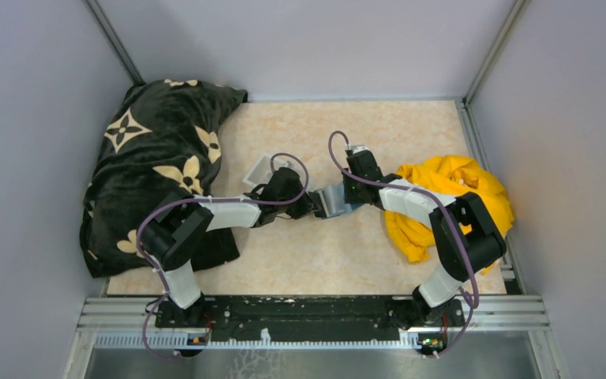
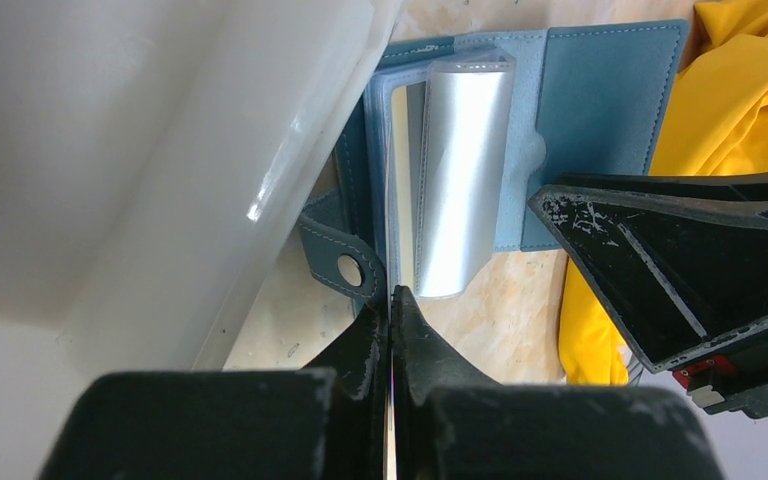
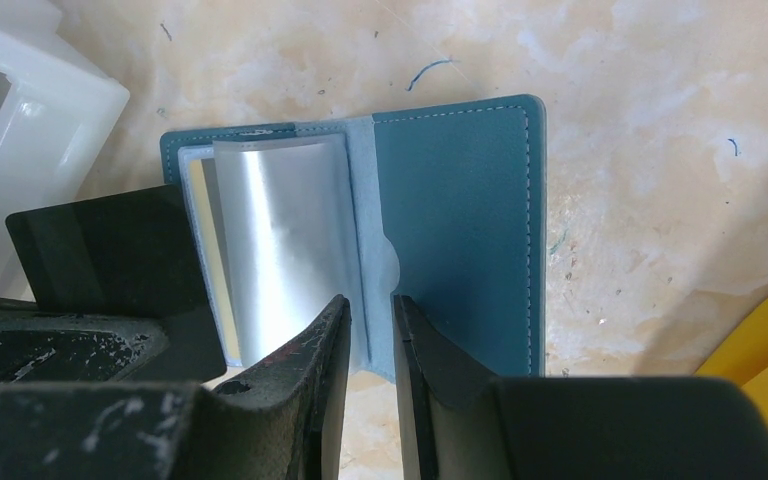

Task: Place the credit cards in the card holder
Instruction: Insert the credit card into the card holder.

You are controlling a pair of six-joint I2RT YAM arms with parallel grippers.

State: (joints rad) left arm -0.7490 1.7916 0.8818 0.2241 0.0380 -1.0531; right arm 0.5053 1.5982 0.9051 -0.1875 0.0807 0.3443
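A credit card (image 2: 392, 420) is pinched edge-on in the left gripper (image 2: 391, 300), aimed lengthwise into the open card holder (image 2: 600, 120), itself clamped by the narrow-set right gripper (image 3: 370, 330)

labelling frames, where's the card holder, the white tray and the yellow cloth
card holder (image 3: 460, 220): right wrist view, inner face of right cover
white tray (image 3: 55, 85): right wrist view, near rim
yellow cloth (image 2: 740, 90): left wrist view, upper fold

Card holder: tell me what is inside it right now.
The open teal card holder shows clear sleeves; the top one holds a bowed grey card, with a yellow-tan card edge beside it. Whatever lies in the sleeves underneath is covered by that grey card.
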